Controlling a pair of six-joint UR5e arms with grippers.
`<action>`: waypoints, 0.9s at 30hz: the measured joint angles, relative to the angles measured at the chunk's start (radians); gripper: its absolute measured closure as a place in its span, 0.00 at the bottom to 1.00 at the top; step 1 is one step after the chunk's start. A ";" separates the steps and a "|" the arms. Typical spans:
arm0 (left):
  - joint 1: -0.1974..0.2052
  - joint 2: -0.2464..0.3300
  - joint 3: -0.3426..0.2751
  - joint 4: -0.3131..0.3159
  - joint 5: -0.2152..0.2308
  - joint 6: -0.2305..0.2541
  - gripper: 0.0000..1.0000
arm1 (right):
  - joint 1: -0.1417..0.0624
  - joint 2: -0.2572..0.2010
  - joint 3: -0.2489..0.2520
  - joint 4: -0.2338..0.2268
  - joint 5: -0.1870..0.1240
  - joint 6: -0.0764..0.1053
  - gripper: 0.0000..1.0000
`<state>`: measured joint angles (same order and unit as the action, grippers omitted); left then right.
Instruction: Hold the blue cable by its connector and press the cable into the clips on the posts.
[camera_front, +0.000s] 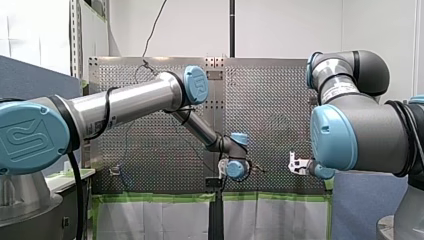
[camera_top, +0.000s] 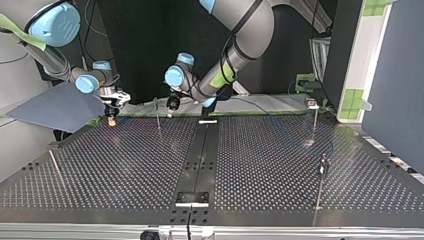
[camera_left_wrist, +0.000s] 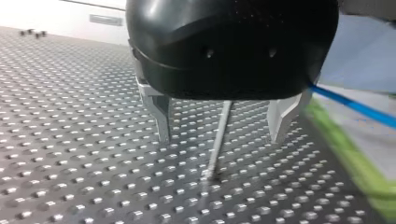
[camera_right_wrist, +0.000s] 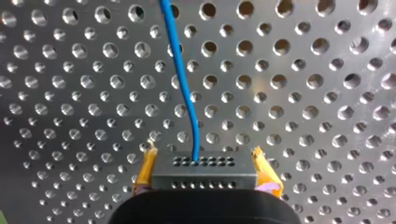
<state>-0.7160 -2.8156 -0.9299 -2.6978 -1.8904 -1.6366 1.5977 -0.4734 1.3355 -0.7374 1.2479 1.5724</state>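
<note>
In the right wrist view my right gripper (camera_right_wrist: 203, 164) has its yellow pads (camera_right_wrist: 147, 169) shut on a grey connector block (camera_right_wrist: 203, 173). The blue cable (camera_right_wrist: 183, 79) runs from the block away over the perforated table (camera_right_wrist: 317, 93). My left gripper (camera_left_wrist: 220, 138), black with metal fingers (camera_left_wrist: 161, 114), stands open just above the table. A thin metal post (camera_left_wrist: 218, 144) rises ahead of it, in line with the gap between the fingers. A stretch of blue cable (camera_left_wrist: 357, 106) passes beside that gripper. In the top view my right gripper (camera_top: 112, 109) is at the left and my left gripper (camera_top: 172, 104) is near the middle post (camera_top: 158, 114).
More thin posts stand at the top view's right (camera_top: 315, 117) (camera_top: 323, 167), and another stands at its left. A grey board (camera_top: 60, 106) lies beside my right gripper. Green tape (camera_left_wrist: 355, 158) lines the table edge close to my left gripper.
</note>
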 joint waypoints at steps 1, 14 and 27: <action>-0.001 0.000 -0.003 -0.005 -0.001 0.003 0.00 | 0.001 0.000 0.000 0.000 0.000 0.000 1.00; -0.018 0.001 -0.025 -0.022 0.003 0.034 0.00 | 0.006 0.000 0.000 0.001 -0.001 -0.001 1.00; -0.064 0.021 -0.067 -0.007 0.066 0.012 0.00 | 0.008 0.000 0.000 0.001 -0.001 -0.001 1.00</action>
<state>-0.7800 -2.7945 -0.9967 -2.7053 -1.8247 -1.6248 1.6062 -0.4734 1.3355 -0.7364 1.2472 1.5714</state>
